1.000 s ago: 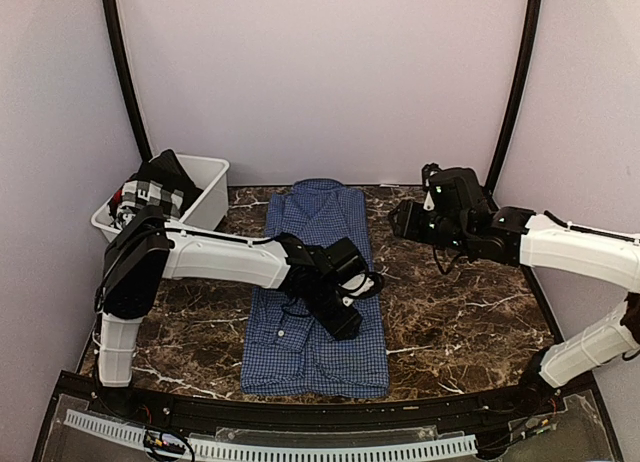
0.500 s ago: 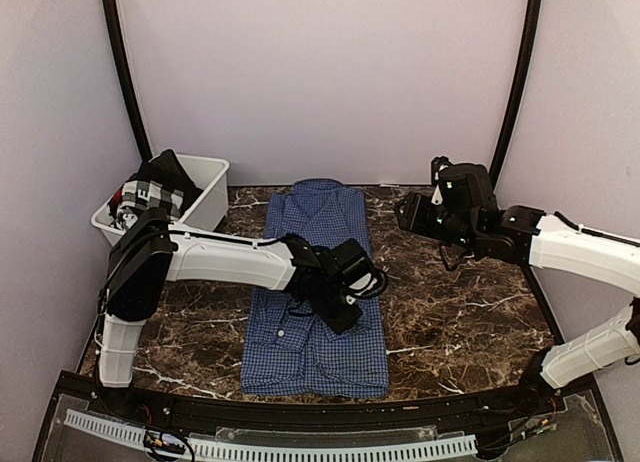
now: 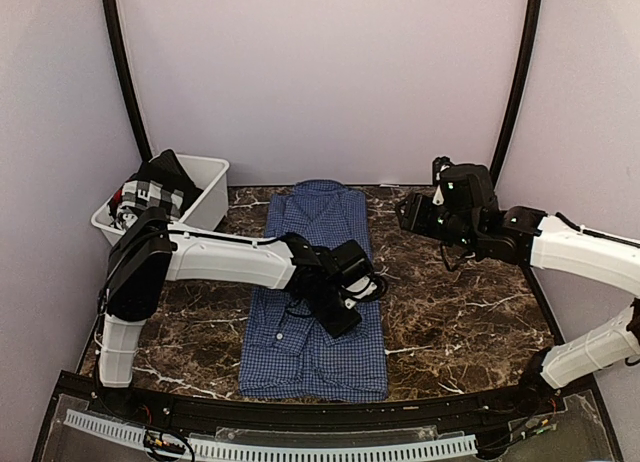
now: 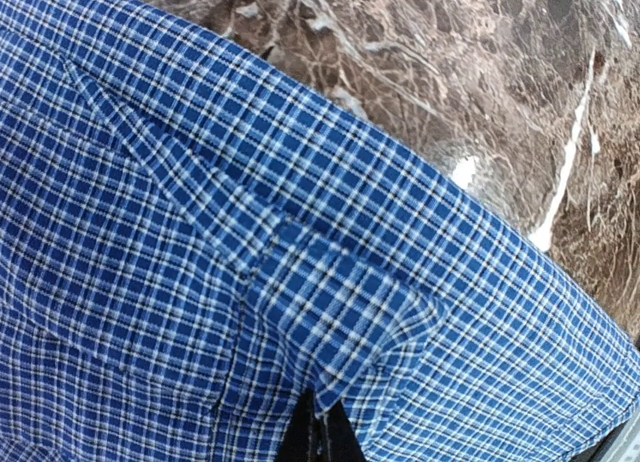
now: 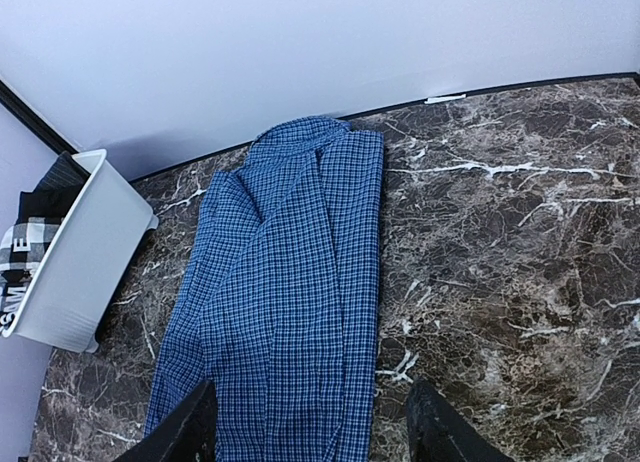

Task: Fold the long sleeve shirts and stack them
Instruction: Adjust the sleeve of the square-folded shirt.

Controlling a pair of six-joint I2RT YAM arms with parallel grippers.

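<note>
One long sleeve shirt [image 3: 315, 232], blue with a fine dark check, lies lengthwise down the middle of the marble table with its collar at the far end and its sides folded in. My left gripper [image 3: 340, 317] rests on its right side about halfway down. In the left wrist view the left gripper [image 4: 320, 437] is shut, with a small raised fold of the shirt [image 4: 200, 232] pinched between the tips. My right gripper [image 3: 410, 214] hovers above the table's far right, open and holding nothing. Its wrist view looks down on the shirt [image 5: 290, 272] between the spread fingers [image 5: 185, 427].
A white plastic bin [image 3: 205, 197] stands at the far left corner, with dark and black-and-white checked clothes [image 3: 155, 187] piled in it; the right wrist view shows the bin [image 5: 80, 272] too. Bare marble table [image 3: 460, 312] lies to the right of the shirt.
The left gripper has closed on a fold of the shirt. The right arm has drifted a little to the right and stayed open.
</note>
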